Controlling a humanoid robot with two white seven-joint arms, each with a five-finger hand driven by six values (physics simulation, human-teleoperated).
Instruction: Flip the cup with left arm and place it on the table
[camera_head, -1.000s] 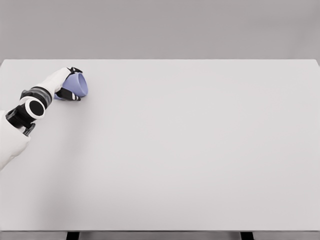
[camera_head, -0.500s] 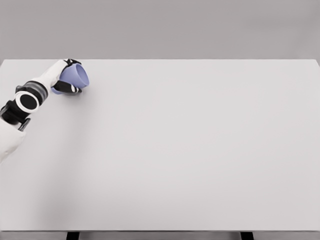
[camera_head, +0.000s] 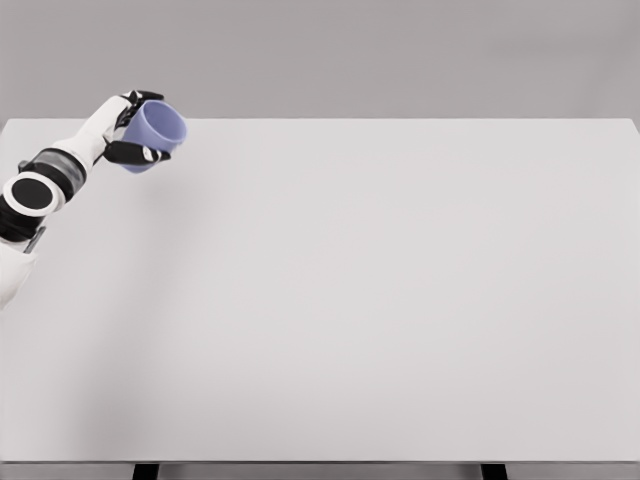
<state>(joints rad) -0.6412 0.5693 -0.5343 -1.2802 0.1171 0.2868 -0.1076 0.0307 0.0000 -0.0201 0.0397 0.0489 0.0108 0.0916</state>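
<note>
A lavender-blue cup (camera_head: 153, 135) is held above the far left corner of the white table (camera_head: 360, 300), tilted with its open mouth facing up and to the right. My left hand (camera_head: 133, 125) is shut on it, dark fingers (camera_head: 135, 153) wrapping its side, with the white forearm running down to the lower left. The cup's bottom is hidden behind the hand. The right arm does not show.
The table's far edge lies just behind the cup, and its left edge is close beside my forearm. Two dark table legs (camera_head: 146, 471) show below the near edge.
My left hand has lifted the cup off the table and up toward the far edge, rotating it so the mouth turns from sideways to more upward.
</note>
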